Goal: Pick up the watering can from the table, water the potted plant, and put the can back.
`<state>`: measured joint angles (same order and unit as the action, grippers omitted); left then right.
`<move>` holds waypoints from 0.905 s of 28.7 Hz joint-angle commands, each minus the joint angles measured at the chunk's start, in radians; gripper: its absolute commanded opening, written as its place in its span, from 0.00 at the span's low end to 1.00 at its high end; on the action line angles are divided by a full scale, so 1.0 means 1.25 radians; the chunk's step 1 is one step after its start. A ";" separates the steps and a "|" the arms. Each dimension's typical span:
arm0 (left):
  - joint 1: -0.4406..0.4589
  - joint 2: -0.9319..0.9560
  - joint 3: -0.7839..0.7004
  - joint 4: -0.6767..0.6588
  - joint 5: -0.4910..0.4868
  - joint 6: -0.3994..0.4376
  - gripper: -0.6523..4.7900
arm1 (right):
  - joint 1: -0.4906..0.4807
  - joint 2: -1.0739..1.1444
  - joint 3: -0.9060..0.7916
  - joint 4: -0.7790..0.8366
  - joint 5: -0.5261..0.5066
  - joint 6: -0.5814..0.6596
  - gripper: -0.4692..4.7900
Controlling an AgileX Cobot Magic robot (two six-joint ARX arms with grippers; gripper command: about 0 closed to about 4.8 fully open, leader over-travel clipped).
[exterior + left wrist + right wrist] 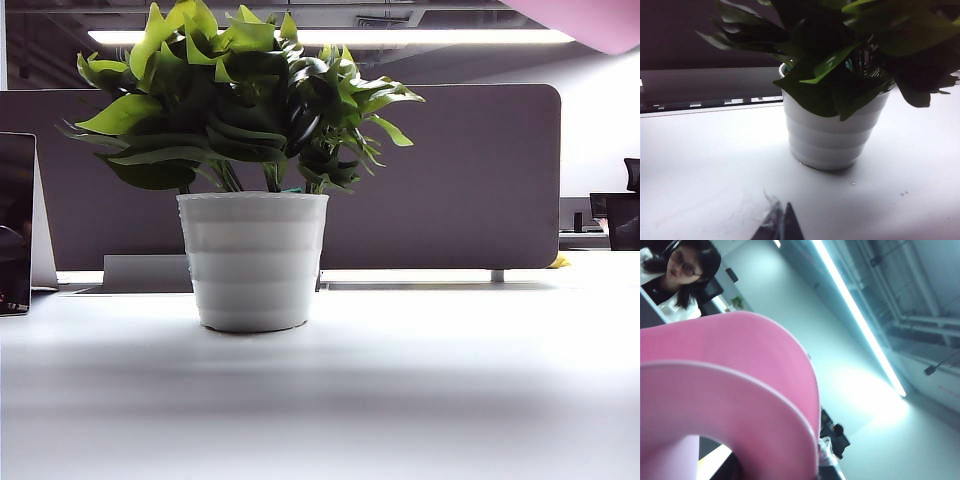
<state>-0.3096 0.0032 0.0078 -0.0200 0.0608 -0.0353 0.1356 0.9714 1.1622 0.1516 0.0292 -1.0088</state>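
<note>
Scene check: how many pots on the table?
1: the potted plant, centre of the table; left gripper low beside it, right gripper holds the watering can aloft. Others may sit out of view.

Left fingers (781,225) together, right's unclear.

Pink watering can (730,390) raised overhead, leafy potted plant (252,200) upright on white table (400,380)

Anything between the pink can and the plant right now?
Nothing visible. In the exterior view the watering can shows only as a pink edge in the upper right corner, above and to the right of the potted plant, with open air between. The right tool carries it; the left tool sits low over the table.
</note>
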 commanded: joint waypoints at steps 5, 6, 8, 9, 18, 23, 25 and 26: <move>0.000 0.001 0.001 0.005 0.000 0.001 0.11 | 0.000 -0.002 0.012 0.083 -0.007 -0.020 0.23; 0.000 0.001 0.001 0.005 0.000 0.001 0.11 | 0.000 -0.002 0.012 0.083 -0.008 -0.023 0.23; 0.000 0.001 0.001 0.005 0.000 0.001 0.11 | 0.002 -0.002 0.012 0.083 -0.007 -0.039 0.23; 0.000 0.001 0.001 0.005 0.000 0.001 0.11 | 0.005 -0.002 0.012 0.083 -0.007 -0.046 0.23; 0.000 0.001 0.001 0.005 0.000 0.001 0.11 | 0.020 -0.002 0.012 0.085 -0.005 -0.097 0.23; 0.000 0.001 0.001 0.005 0.000 0.001 0.11 | 0.020 -0.002 0.012 0.087 -0.002 -0.101 0.23; 0.000 0.001 0.001 0.005 0.000 0.001 0.11 | 0.020 -0.002 0.012 0.087 -0.002 -0.101 0.23; 0.000 0.001 0.001 0.005 0.000 0.001 0.11 | 0.020 -0.002 0.012 0.087 -0.002 -0.104 0.23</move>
<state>-0.3096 0.0032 0.0078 -0.0200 0.0608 -0.0353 0.1604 0.9779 1.1633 0.1673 0.0257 -1.1355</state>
